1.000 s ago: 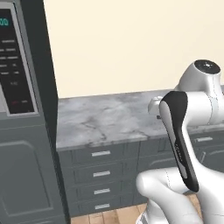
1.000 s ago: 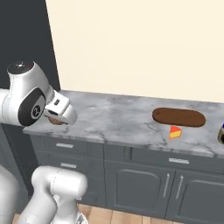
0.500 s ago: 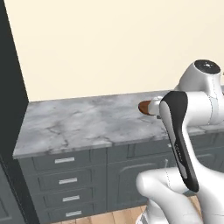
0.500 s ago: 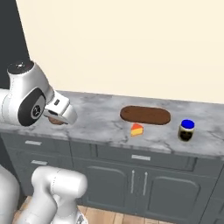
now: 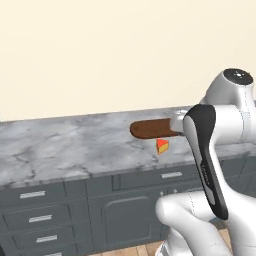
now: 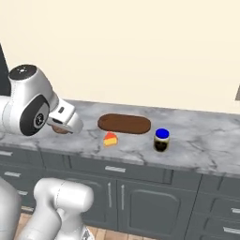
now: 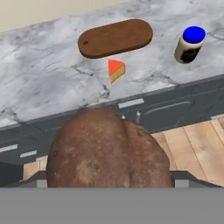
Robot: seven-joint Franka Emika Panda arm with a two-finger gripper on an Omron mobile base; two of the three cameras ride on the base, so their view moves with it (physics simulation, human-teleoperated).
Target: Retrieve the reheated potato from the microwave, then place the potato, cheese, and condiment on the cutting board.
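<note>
So the end effector (image 6: 60,127) has its jaws spread wide around the potato (image 7: 107,151), low centre in the hand view, and the cutting board (image 7: 115,37) lies ahead toward the upper middle on the desk (image 7: 48,83), long axis running left-right.

White robot arm (image 5: 220,150) with dark joints
Glossy rounded white shells, a long black band down one link, a dark round cap with small dots atop the elbow.

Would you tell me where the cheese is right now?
The cheese lies on the marble counter, just in front of the cutting board, with the condiment bottle to its right.
</note>
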